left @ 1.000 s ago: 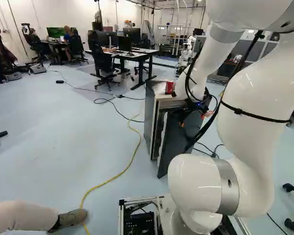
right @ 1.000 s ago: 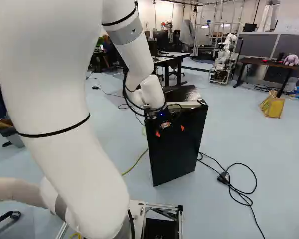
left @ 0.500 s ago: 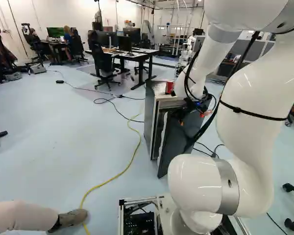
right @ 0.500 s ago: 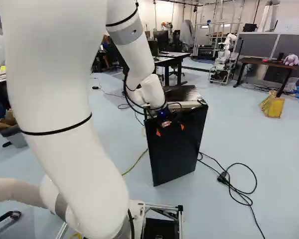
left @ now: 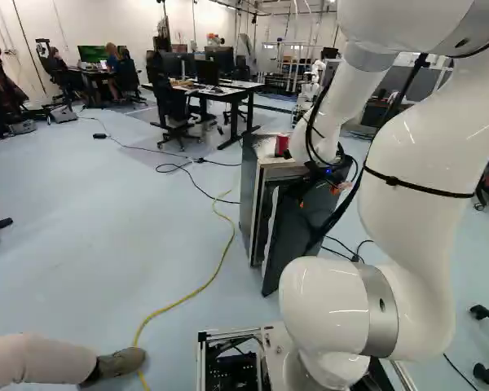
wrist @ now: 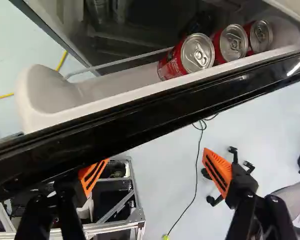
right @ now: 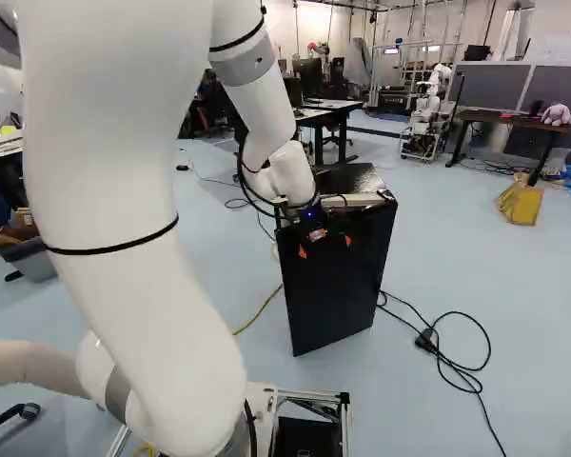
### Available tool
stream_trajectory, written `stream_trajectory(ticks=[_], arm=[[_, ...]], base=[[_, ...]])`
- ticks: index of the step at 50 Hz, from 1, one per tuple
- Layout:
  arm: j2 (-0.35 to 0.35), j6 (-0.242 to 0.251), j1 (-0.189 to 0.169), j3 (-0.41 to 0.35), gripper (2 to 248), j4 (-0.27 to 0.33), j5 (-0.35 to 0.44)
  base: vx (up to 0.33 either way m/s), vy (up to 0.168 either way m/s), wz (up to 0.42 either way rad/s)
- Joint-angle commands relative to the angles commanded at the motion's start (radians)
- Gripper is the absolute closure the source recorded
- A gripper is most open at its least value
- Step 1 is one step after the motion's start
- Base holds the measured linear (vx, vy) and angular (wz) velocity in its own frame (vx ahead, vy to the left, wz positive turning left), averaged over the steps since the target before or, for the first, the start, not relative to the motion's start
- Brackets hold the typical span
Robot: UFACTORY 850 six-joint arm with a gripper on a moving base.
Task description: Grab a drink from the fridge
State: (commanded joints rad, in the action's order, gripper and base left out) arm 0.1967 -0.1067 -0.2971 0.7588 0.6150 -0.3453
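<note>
Wrist view: gripper [wrist: 156,157] open, nothing btwn fingers, outside ajar fridge door [wrist: 140,116]. Red soda cans [wrist: 196,53] in row in door shelf [wrist: 115,101]. Step prob. = get over to cans: lift clear of rim first, center on end can, go slow, don't bump door.

Yellow cable [left: 204,286] and black office chair [left: 171,104] on pale floor [left: 73,244]

Fridge door [wrist: 140,117] has a smooth, glossy blk edge; door shelf [wrist: 115,95] is smooth wht plastic. Soda cans [wrist: 197,53]: shiny metal lids, glossy red sides. Arm [left: 416,163]: glossy wht shell w/ metallic gry bands. Base frame [wrist: 136,215]: dull metal. Floor [left: 106,244]: smooth, sl. sheen.
</note>
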Motion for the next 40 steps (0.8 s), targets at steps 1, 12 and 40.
stream_trajectory(ticks=[1, 12, 40], arm=[[0.001, 0.0, 0.0, 0.001, 3, 0.0, 0.0], [0.009, 0.0, 0.003, 0.011, 3, 0.0, 0.002], [0.029, 0.0, 0.009, 0.036, 3, 0.0, 0.027]], base=[[0.0, 0.0, 0.0], [0.0, 0.0, 0.0], [0.0, 0.0, 0.0]])
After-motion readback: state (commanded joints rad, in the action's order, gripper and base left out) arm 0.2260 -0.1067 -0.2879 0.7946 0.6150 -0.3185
